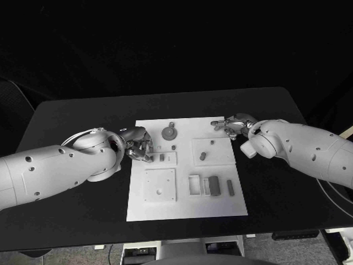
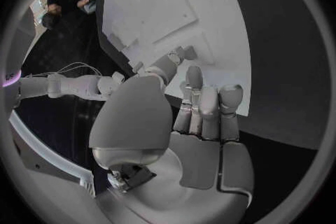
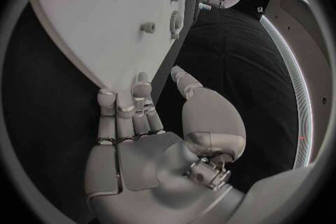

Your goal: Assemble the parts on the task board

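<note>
On the black worktop (image 1: 73,116), the board (image 1: 165,212) lies centred, grey parts (image 1: 214,185) on it. Left hand (image 1: 138,144) at its nine o'clock edge, right hand (image 1: 234,126) at two o'clock; both empty, fingers loosely extended.

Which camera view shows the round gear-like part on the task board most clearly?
The head view: the gear-like part lies in plain sight near the far edge of the task board, seen from above. The right wrist view shows it edge-on and small. In the left wrist view I cannot pick it out.
</note>
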{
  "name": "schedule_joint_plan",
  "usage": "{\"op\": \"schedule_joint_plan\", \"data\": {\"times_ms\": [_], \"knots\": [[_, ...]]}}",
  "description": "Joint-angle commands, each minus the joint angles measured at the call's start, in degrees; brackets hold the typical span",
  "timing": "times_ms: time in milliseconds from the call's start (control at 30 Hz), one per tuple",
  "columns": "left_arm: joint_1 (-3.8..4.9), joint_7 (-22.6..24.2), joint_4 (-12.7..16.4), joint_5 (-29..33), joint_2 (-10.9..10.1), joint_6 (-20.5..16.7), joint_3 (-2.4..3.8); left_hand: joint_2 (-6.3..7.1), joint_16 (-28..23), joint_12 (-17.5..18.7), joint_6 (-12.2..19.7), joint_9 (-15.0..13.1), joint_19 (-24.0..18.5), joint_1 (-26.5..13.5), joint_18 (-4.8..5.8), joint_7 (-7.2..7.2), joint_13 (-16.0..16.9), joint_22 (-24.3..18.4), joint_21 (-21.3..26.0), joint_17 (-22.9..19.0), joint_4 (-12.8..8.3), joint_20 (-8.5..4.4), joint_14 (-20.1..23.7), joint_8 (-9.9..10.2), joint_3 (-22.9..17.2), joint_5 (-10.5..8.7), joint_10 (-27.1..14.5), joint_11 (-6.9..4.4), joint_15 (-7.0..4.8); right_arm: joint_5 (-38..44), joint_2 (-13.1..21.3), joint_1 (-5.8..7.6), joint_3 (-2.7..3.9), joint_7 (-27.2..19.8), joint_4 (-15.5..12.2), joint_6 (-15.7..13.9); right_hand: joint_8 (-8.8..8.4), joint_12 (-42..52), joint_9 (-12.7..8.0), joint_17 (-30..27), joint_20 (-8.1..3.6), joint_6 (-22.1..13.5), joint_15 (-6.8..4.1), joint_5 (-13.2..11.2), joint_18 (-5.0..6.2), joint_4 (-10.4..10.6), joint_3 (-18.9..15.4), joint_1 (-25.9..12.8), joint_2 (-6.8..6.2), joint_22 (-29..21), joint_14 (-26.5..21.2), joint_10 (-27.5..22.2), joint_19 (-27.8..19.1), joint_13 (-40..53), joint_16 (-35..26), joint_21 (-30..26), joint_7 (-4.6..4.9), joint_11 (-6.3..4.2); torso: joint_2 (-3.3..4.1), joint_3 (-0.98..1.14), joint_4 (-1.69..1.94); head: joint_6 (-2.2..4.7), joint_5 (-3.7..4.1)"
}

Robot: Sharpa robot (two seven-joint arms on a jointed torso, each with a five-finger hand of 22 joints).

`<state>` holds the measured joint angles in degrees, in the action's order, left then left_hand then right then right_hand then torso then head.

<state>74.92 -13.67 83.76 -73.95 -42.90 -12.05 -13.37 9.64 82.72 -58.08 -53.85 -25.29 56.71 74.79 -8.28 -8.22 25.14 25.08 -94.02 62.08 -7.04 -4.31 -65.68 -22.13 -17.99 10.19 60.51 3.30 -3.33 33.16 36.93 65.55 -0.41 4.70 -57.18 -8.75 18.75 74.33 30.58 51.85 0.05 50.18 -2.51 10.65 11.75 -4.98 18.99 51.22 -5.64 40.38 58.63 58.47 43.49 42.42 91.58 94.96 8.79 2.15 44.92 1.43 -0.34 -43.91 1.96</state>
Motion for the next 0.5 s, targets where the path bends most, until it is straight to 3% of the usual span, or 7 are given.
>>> {"op": "schedule_joint_plan", "data": {"times_ms": [33, 267, 500], "knots": [[-0.1, 3.69, 0.37, -0.1, -0.04, -3.11, -0.2, -0.08, -0.3, -0.25, -2.61, -0.71, 0.14, 0.87, -2.32, -0.1, 0.07, -0.12, 0.06, 0.02, -0.01, -0.13, 0.08, -1.29, 0.85, 0.31, 1.52, 0.53, -0.03, 0.37, 0.01, -0.09, -0.04, -0.19, -0.2, 1.25, -0.24, -0.27, -0.09, -0.08, -0.15, -0.18, -0.3, 0.02, 1.6, 0.08, -0.28, -0.61, 0.0, -0.04, -0.01, -0.27, 0.21, -0.1, -0.39, 7.3, 0.41, 0.26, 0.0, 0.01, 0.02, -0.1, -0.02], [-0.61, 4.41, 0.36, -1.27, 0.15, -3.51, -0.19, -0.36, -0.21, -0.43, -6.77, -1.98, 0.49, 1.59, -2.39, 0.43, 0.09, -0.22, -0.05, 0.05, 0.01, -0.15, -0.24, -3.38, 1.5, 0.36, 2.32, 0.26, -0.14, 0.37, 0.02, -0.09, -0.04, -0.17, -0.18, 1.28, -0.25, -0.27, -0.09, -0.08, -0.15, -0.18, -0.3, 0.02, 1.6, 0.08, -0.28, -0.61, 0.01, -0.04, -0.02, -0.28, 0.2, -0.1, -0.4, 7.3, 0.41, 0.26, 0.02, -0.01, -0.05, -0.2, -0.05], [-0.81, 3.4, -0.01, -2.11, 0.32, -2.41, -0.19, -0.04, -0.24, -0.33, -6.92, -2.07, 0.42, 1.51, -2.36, 0.44, 0.04, -0.25, -0.02, 0.04, -0.1, -0.13, -0.19, -3.43, 1.96, 0.31, 2.23, 0.27, -0.14, 0.37, 0.09, -0.09, -0.04, -0.13, -0.2, 1.22, -0.25, -0.27, -0.1, -0.08, -0.14, -0.19, -0.3, 0.02, 1.6, 0.09, -0.28, -0.62, 0.02, -0.04, -0.02, -0.28, 0.2, -0.11, -0.4, 7.3, 0.41, 0.26, 0.04, -0.02, -0.04, -0.48, 0.05]]}}
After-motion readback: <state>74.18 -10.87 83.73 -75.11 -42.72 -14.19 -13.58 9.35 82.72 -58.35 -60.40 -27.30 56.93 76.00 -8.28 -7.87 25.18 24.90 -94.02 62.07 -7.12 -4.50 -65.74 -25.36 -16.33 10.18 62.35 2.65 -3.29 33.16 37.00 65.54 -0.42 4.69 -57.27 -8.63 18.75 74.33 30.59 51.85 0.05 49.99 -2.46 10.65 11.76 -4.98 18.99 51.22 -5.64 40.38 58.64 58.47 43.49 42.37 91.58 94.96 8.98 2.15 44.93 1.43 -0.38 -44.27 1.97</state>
